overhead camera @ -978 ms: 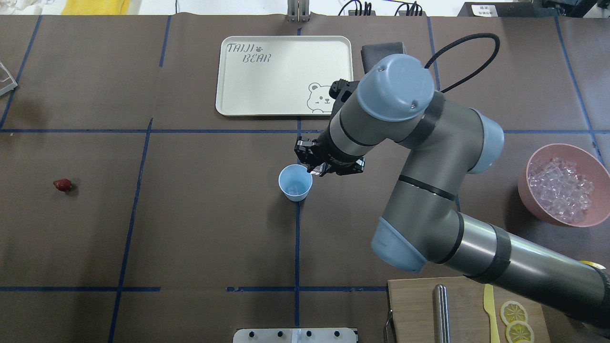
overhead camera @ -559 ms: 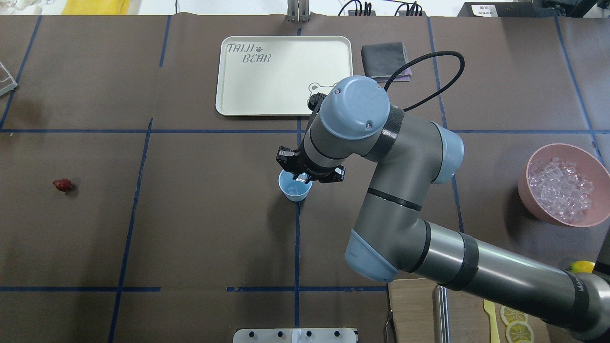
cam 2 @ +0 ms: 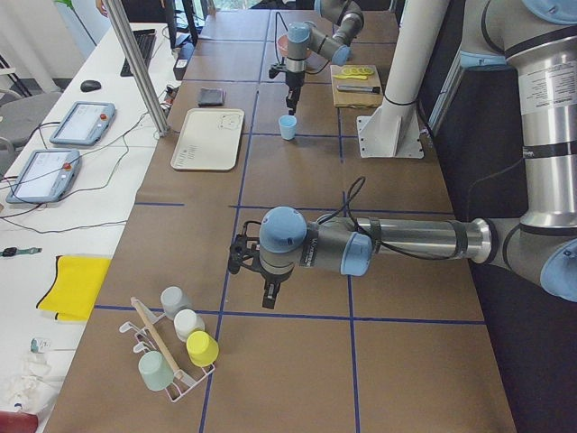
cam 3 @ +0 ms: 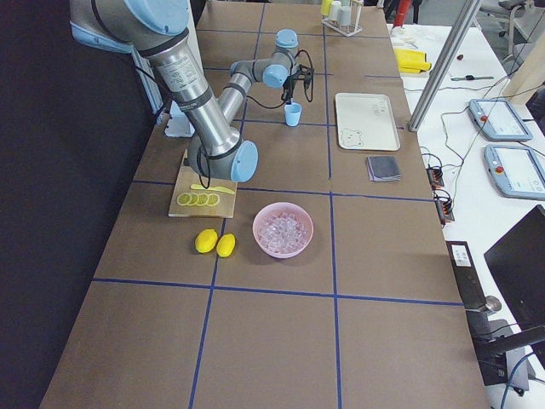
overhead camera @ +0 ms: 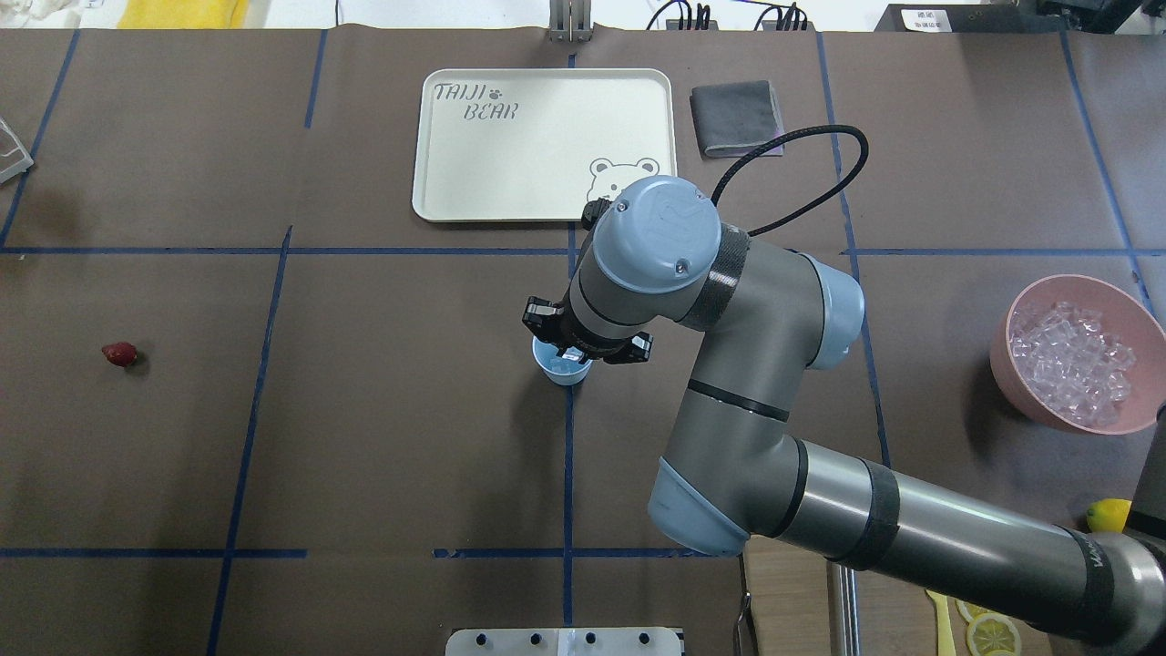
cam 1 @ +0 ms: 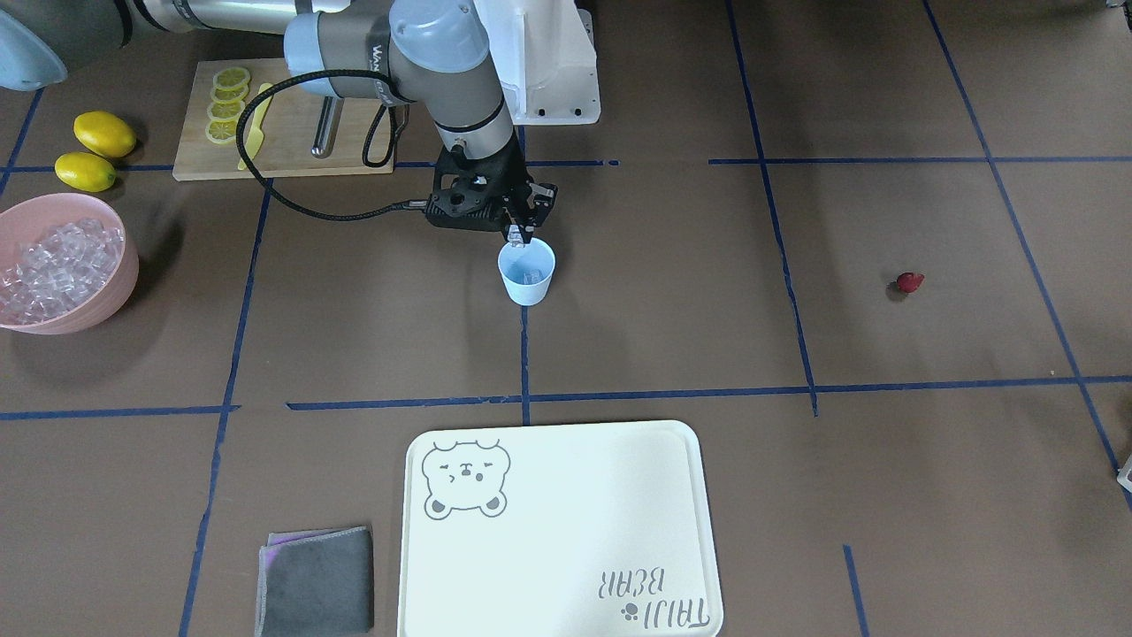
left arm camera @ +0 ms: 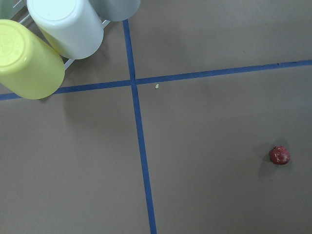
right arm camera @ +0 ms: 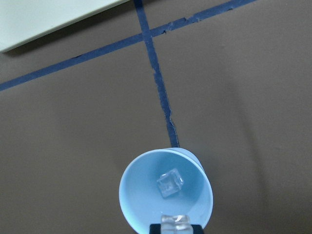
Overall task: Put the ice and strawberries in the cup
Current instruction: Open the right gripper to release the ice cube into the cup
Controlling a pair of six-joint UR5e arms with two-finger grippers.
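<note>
Plastic, smooth and pale blue, makes the cup (right arm camera: 139, 195) directly below the right gripper (right arm camera: 175, 227) in its wrist view. A loose cube (right arm camera: 170, 184), clear and glassy, lies on the cup's floor, and the gripper's black fingers pinch a held cube (right arm camera: 175, 219) just over the round mouth. Front-facing, the tapered cup stands upright under that gripper on the matte brown counter (cam 1: 663, 336). A heap of ice (cam 1: 53, 261) fills a round pink bowl (cam 1: 88, 311) well apart on one side, and the small dark red strawberry (cam 1: 908, 282) lies well apart on the other. Overhead, the right gripper covers only the upper part of the cup. From the left end, the left gripper (cam 2: 269, 299) hangs above the counter; whether parted or closed I cannot tell. Its wrist view shows the rounded, dull-skinned strawberry lying alone on the counter beneath.
</note>
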